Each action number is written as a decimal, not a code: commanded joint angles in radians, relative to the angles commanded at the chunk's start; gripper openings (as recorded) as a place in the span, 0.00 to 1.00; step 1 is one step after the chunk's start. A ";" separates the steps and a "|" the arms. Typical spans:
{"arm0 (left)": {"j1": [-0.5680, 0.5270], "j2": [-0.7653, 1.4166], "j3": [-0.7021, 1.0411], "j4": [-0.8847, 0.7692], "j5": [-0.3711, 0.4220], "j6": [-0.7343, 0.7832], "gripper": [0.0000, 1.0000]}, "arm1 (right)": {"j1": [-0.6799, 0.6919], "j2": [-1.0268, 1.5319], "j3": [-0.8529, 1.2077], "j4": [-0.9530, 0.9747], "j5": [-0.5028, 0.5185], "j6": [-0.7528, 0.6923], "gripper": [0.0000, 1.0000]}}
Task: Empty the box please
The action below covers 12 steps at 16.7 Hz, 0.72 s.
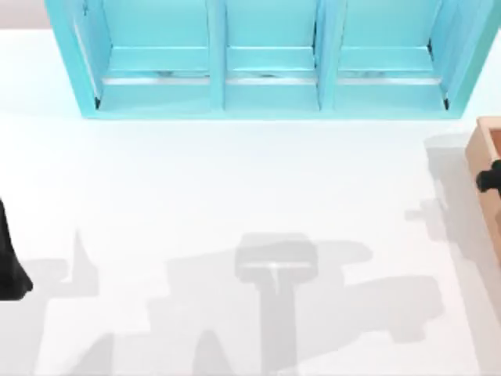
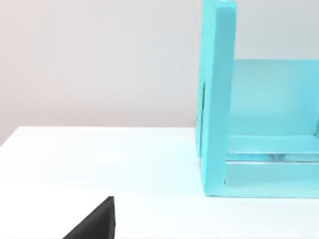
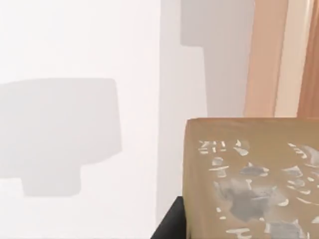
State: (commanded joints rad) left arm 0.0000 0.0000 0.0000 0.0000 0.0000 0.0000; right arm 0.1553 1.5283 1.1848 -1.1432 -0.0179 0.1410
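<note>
The box (image 1: 482, 149) is a light-brown container with thick walls, cut off by the table's right edge. Its wall (image 3: 264, 59) is in the right wrist view as a tan strip with a paler rim. My right gripper (image 1: 489, 179) is a dark shape over the box's wall. Close to the right wrist camera, a small tan cube (image 3: 249, 179) with a white and grey mark sits against a black finger (image 3: 169, 221) and hangs above the white table; the gripper looks shut on it. My left arm (image 1: 9, 262) is parked at the table's left edge.
A big turquoise shelf unit (image 1: 266, 59) with three bays stands along the back of the table; its side panel (image 2: 217, 99) is in the left wrist view. The white tabletop (image 1: 235, 180) carries only grey arm shadows.
</note>
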 joint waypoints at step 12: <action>0.000 0.000 0.000 0.000 0.000 0.000 1.00 | 0.329 0.023 -0.204 0.145 0.019 0.356 0.00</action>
State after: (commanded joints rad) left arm 0.0000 0.0000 0.0000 0.0000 0.0000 0.0000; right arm 0.4840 1.5517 0.9810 -0.9985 0.0013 0.4972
